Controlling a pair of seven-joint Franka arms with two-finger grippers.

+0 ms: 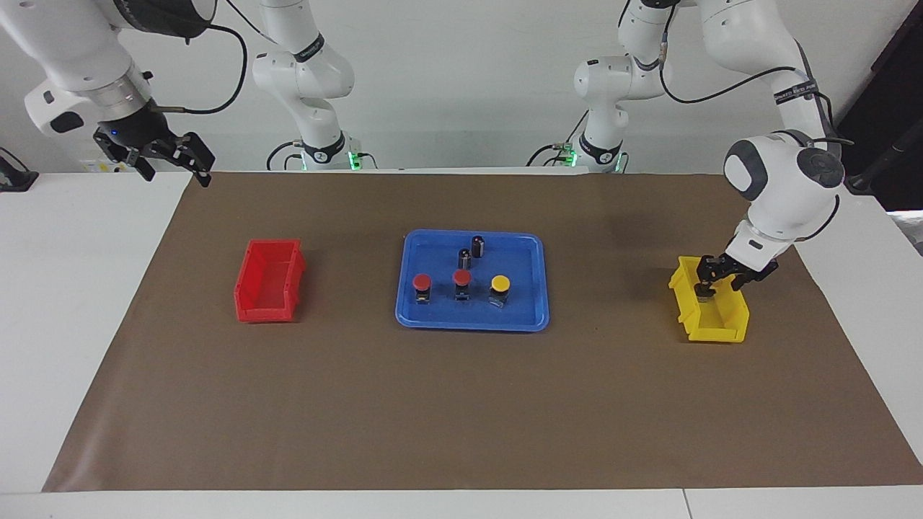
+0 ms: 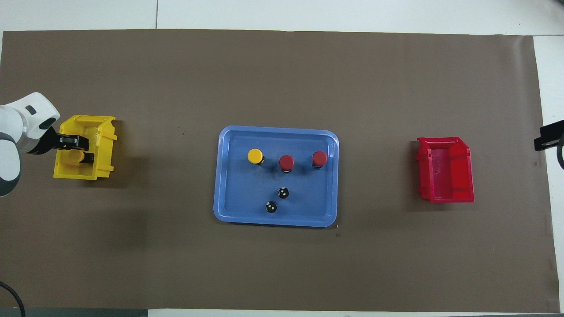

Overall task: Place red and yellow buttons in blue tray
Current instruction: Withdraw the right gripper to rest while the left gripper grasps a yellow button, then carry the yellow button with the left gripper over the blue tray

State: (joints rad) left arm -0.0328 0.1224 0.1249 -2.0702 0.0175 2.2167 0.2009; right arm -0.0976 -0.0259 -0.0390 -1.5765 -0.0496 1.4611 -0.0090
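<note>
Already three capped buttons stood in the blue tray (image 1: 472, 317).
Two red-capped buttons (image 1: 422, 282) (image 1: 461, 278) and one yellow (image 1: 500, 284) lined up; the fourth yellow button (image 2: 79, 156) sat in the yellow bin (image 1: 710, 328), the left gripper (image 1: 705, 282) part open around it. The right gripper (image 1: 177, 164) waited open.

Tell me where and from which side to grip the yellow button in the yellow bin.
Probably grip the yellow button by its short body under the cap, coming straight down: the yellow bin walls block the sides. The left tool is already inside the bin.
</note>
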